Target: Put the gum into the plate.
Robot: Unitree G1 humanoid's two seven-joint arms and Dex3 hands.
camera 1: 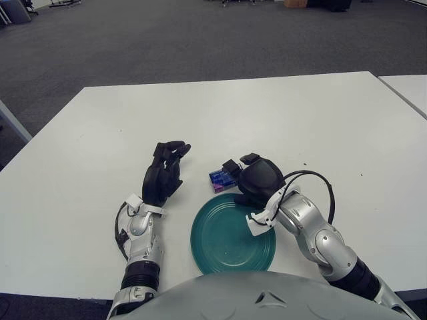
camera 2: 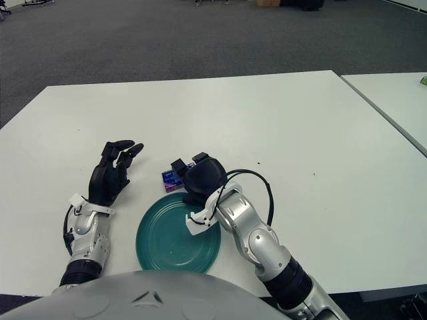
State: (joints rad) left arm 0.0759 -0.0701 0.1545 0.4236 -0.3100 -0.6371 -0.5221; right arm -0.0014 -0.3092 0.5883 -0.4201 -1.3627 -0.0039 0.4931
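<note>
White table point(camera 1: 320, 127); gum point(camera 1: 219, 179) long axis left-right, beside right hand point(camera 1: 253, 177).

Both views: head-mounted stereo pair, looking fwd and down at the desk point(camera 1: 280, 113) from close above, robot's own torso at bottom edge. Right eye view sits slightly to the right, so the scene shifts left in it. Shared: desk top, plate point(camera 2: 175, 235), both arms, grey floor beyond.
</note>
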